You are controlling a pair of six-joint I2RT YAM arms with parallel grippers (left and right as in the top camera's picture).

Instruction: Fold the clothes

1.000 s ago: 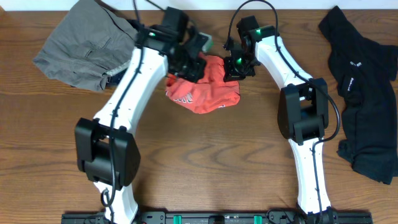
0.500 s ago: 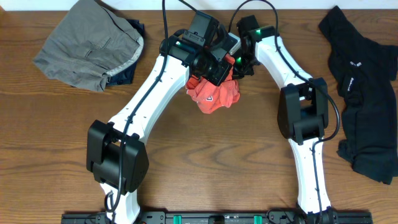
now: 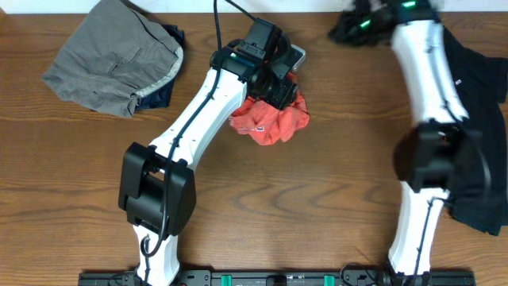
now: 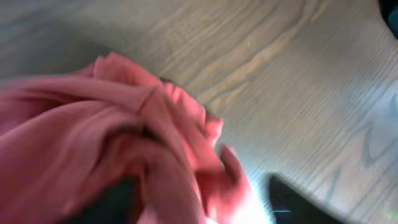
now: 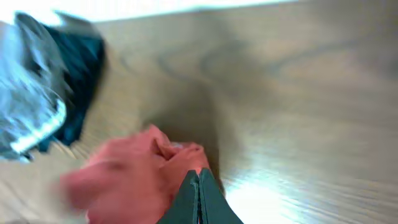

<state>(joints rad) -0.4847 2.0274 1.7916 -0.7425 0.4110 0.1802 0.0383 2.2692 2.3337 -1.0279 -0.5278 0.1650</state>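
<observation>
The coral-red T-shirt [image 3: 274, 127] lies crumpled in a heap on the wooden table, just right of centre at the back. My left gripper [image 3: 278, 83] hovers right over its far edge. In the left wrist view its two dark fingers stand wide apart, open, with folds of the red T-shirt [image 4: 124, 137] bunched between and below them. My right gripper [image 3: 345, 24] is up at the table's far edge, apart from the heap. Its fingers [image 5: 199, 177] are pressed together with nothing in them, and the T-shirt [image 5: 130, 180] shows beyond them.
Grey-khaki shorts [image 3: 111, 56] lie at the back left with a navy piece [image 3: 163, 91] sticking out beneath them. A black shirt [image 3: 468, 103] is spread along the right side, partly under the right arm. Bare wood lies in front of the red heap.
My left gripper has opened and let the red T-shirt go. The right arm has swung up and right to the far edge. The shirt now rests as a heap.
</observation>
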